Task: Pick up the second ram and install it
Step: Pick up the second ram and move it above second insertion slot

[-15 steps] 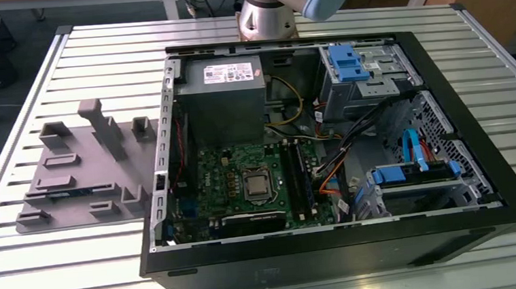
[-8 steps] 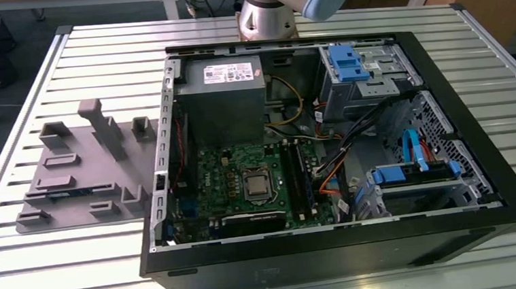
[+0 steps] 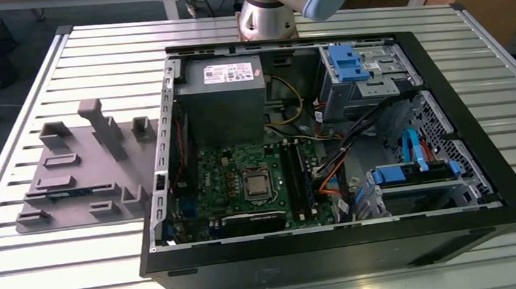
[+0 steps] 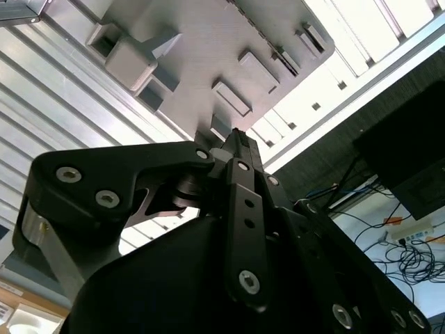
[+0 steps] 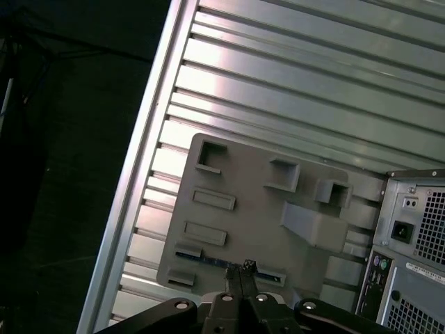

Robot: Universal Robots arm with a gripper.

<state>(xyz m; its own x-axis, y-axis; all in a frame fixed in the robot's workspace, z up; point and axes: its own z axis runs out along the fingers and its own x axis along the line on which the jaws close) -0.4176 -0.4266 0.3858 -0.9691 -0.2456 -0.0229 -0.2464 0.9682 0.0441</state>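
Slatted metal table [image 3: 97, 60] with an open computer case [image 3: 338, 251] lying on its side, seen in the exterior view. The green motherboard [image 3: 215, 178] sits in the case floor toward 8 o'clock. The arm [image 3: 267, 14] rises from the table at 12 o'clock from the case.

A gray holder tray [image 3: 77, 157] lies flat on the table at 9 o'clock from the case, just beside its wall. The ram stick [image 3: 78, 192], a thin blue strip, lies in a slot toward the tray's 6 o'clock edge, outside the case.

In the first wrist view the gripper [image 5: 242, 267] hangs over the tray [image 5: 250, 195], its tips in line with the blue ram stick [image 5: 208, 259]. The tips do not touch the stick. The two fingers [image 5: 234, 278] stand drawn together, with no gap visible and nothing held between them. The rear corner of the case [image 5: 417, 236] shows beside the tray.

In the second wrist view the gripper [image 4: 236, 136] points at the tray [image 4: 201, 42], seen edge-on with its linkage folded close.
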